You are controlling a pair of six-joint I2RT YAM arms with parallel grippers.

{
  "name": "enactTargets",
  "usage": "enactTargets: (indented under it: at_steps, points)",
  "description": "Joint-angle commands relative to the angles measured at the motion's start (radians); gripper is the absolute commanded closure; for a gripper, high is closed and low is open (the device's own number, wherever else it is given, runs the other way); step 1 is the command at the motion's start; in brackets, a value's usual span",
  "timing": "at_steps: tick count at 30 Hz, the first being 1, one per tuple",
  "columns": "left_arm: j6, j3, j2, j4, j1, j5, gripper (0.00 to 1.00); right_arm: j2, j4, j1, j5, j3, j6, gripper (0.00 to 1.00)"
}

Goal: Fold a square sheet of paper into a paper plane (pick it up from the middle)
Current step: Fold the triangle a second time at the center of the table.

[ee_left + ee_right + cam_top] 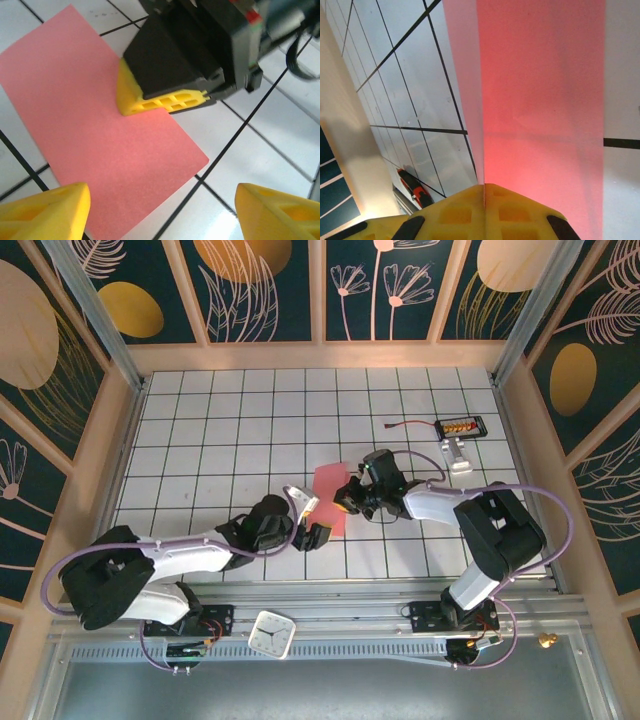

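The square sheet of paper (328,494), salmon pink, is held mid-table as a narrow rectangle, seemingly folded over. In the left wrist view the paper (95,125) is held up off the tiles. My right gripper (350,498) is shut on its right long edge, and those yellow fingers (160,101) pinch it from the far side. In the right wrist view the paper (545,100) runs away from the closed right gripper (484,192), its edge caught between the pads. My left gripper (162,217) is open just above the sheet's near corner, one finger over the paper, one over bare tile; the left gripper (314,527) holds nothing.
A small white clock (271,633) sits on the front rail between the arm bases. At the back right are a black device (461,427) with a red wire (405,424) and a white part (458,455). A red-handled tool (415,190) shows near the wall. Wooden walls enclose the table.
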Motion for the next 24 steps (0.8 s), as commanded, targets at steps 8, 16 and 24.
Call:
enactTargets:
  at_steps: [8, 16, 24]
  points:
    - [0.245, 0.072, 0.153, 0.047, -0.102, -0.205, 0.20, 0.032, -0.042, -0.011, -0.039, 0.034, 0.012, 1.00]
    - [0.296, 0.147, 0.236, 0.010, -0.133, -0.312, 0.28, 0.043, -0.044, -0.014, -0.044, 0.038, 0.007, 1.00]
    - [0.267, 0.150, 0.197, 0.002, -0.135, -0.288, 0.48, 0.047, -0.043, -0.021, -0.044, 0.033, 0.000, 1.00]
